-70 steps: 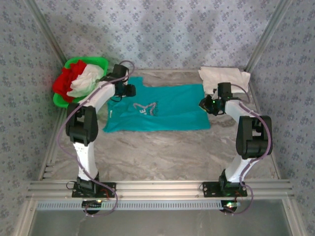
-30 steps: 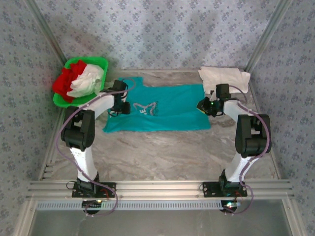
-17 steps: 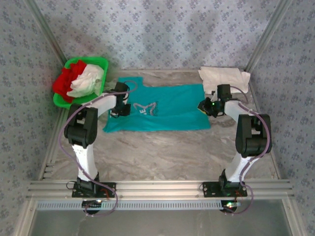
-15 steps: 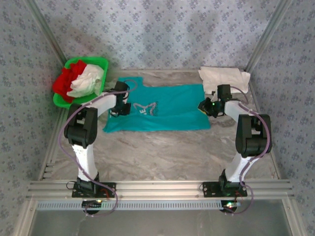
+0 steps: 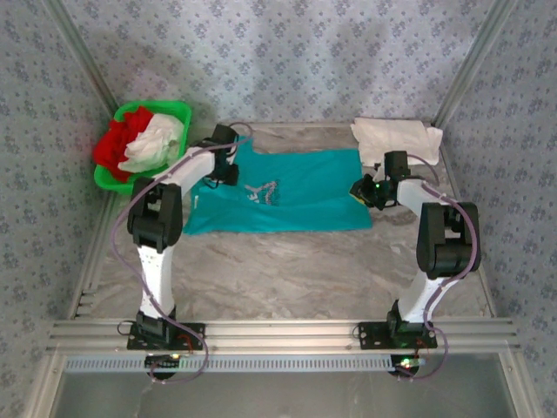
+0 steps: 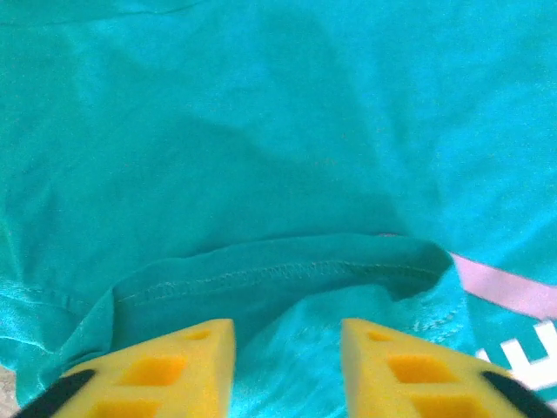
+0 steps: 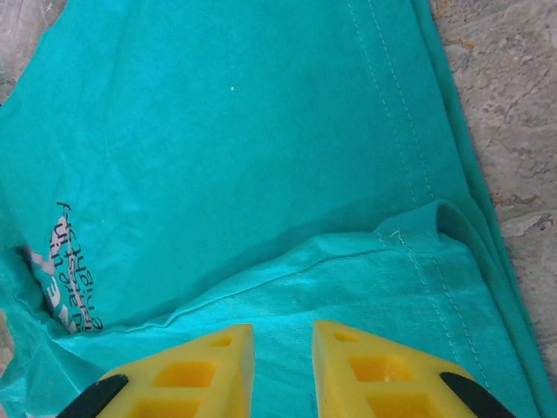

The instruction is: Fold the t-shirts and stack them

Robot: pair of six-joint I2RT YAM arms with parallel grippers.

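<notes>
The teal t-shirt (image 5: 305, 187) lies spread across the back middle of the table, its silver-white print (image 5: 261, 193) toward the left. My left gripper (image 5: 228, 167) is at its upper left edge; in the left wrist view the yellow fingers (image 6: 200, 348) are apart over a raised bunch of teal cloth (image 6: 261, 131) beside a stitched hem. My right gripper (image 5: 361, 190) is at the shirt's right edge, its fingers (image 7: 365, 357) part open above a lifted fold of the teal cloth (image 7: 244, 131). A folded white t-shirt (image 5: 396, 135) lies at the back right. Crumpled red (image 5: 117, 144) and white (image 5: 155, 139) t-shirts fill the basket.
The green plastic basket (image 5: 178, 109) stands at the back left against the patterned wall. Bare marble table (image 5: 287, 270) stretches from the teal shirt's near edge to the arm bases. An aluminium frame rail (image 5: 278, 331) runs along the front.
My left gripper has moved back and to the right, from the shirt's left side up to its upper edge, dragging cloth so the print shifted. The right gripper has stayed put.
</notes>
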